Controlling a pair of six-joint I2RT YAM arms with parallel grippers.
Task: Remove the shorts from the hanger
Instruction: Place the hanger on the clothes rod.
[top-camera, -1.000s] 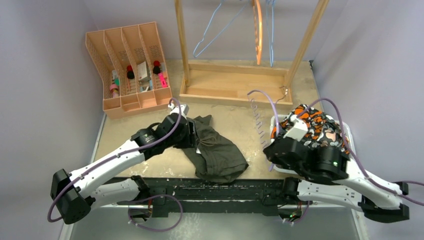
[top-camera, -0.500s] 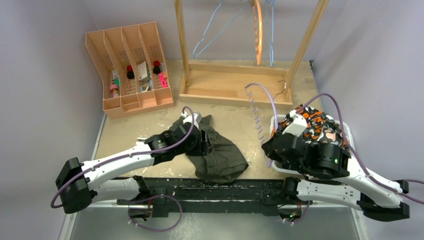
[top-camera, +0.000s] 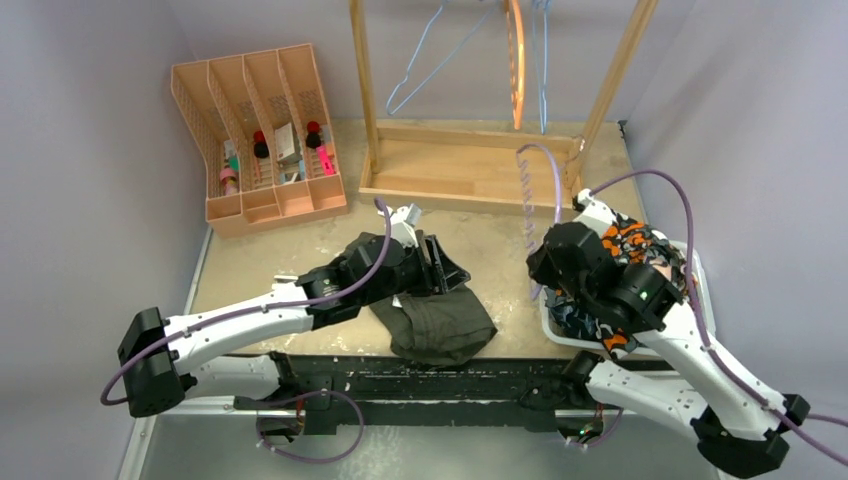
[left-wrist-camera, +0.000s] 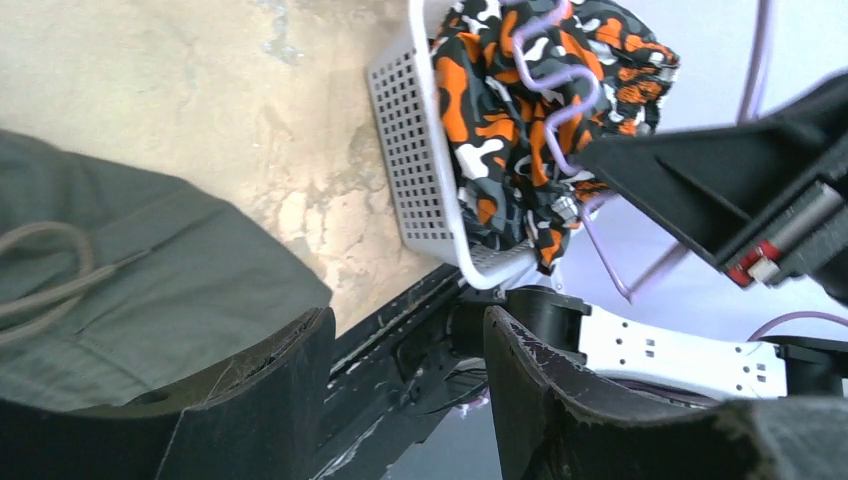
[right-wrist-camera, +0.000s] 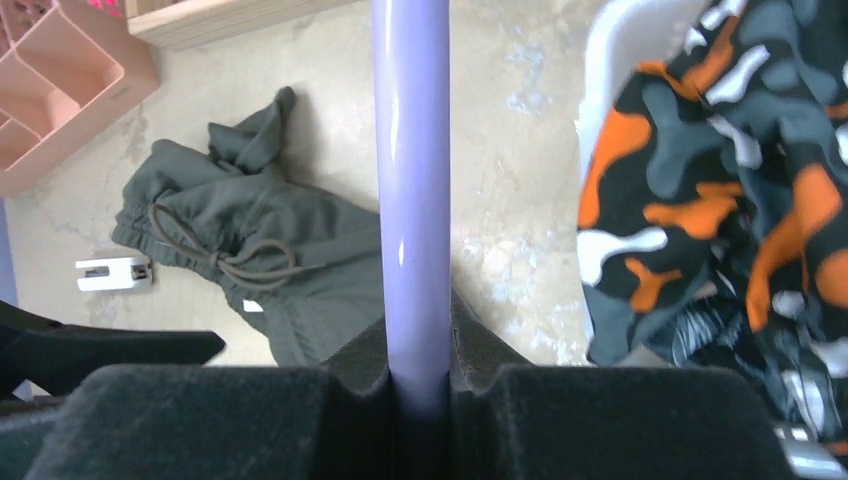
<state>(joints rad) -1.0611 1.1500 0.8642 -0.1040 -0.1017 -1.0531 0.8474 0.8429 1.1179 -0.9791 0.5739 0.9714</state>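
Peering from overhead, I can hardly make out the right gripper (right-wrist-camera: 417, 385) behind its own wrist. Only its wrist camera shows the fingers clenched on a lavender hanger bar (right-wrist-camera: 410, 150), cut off above. Camouflage shorts (right-wrist-camera: 720, 170), heaped in a white basket (left-wrist-camera: 420, 150), lie right of those fingers. The left gripper (left-wrist-camera: 405, 325) hangs released, with olive drawstring shorts (left-wrist-camera: 120, 290) on the table (left-wrist-camera: 200, 80) beside its left finger.

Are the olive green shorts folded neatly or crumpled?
Crumpled: the olive green drawstring fabric shorts lie bunched on the beige tabletop.
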